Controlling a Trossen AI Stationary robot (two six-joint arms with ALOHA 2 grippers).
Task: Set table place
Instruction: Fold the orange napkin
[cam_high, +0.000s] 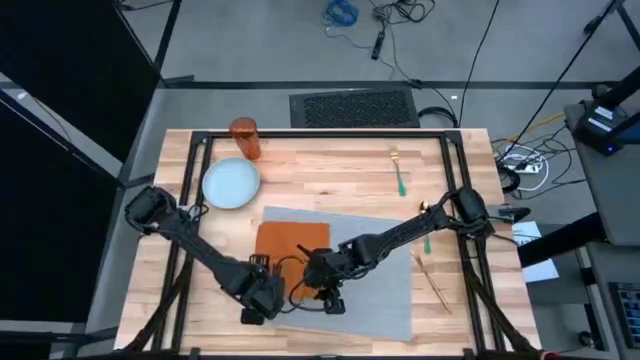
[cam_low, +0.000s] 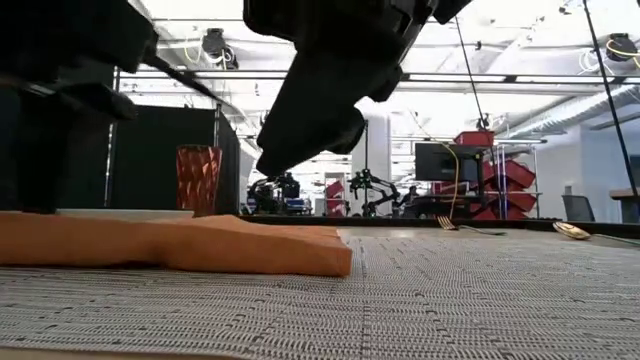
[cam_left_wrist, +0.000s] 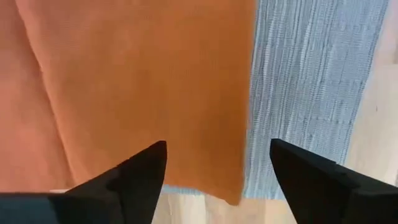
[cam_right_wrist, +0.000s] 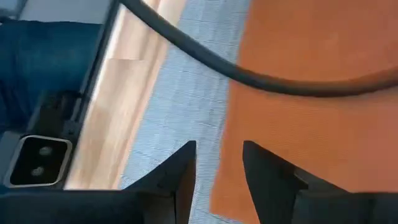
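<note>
Orange napkin (cam_high: 291, 243), grey placemat (cam_high: 385, 275)

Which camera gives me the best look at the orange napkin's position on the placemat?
The high view: the napkin lies on the placemat's left part, its left edge sticking out onto the wood. The low view shows only its edge; both wrist views show close-up patches.

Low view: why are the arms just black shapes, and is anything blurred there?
Low view: bright ceiling lights behind silhouette the arm, and the nearest placemat weave is soft while the orange napkin edge reads sharp. Left wrist view: the left gripper shows open, evenly lit, no glare.
</note>
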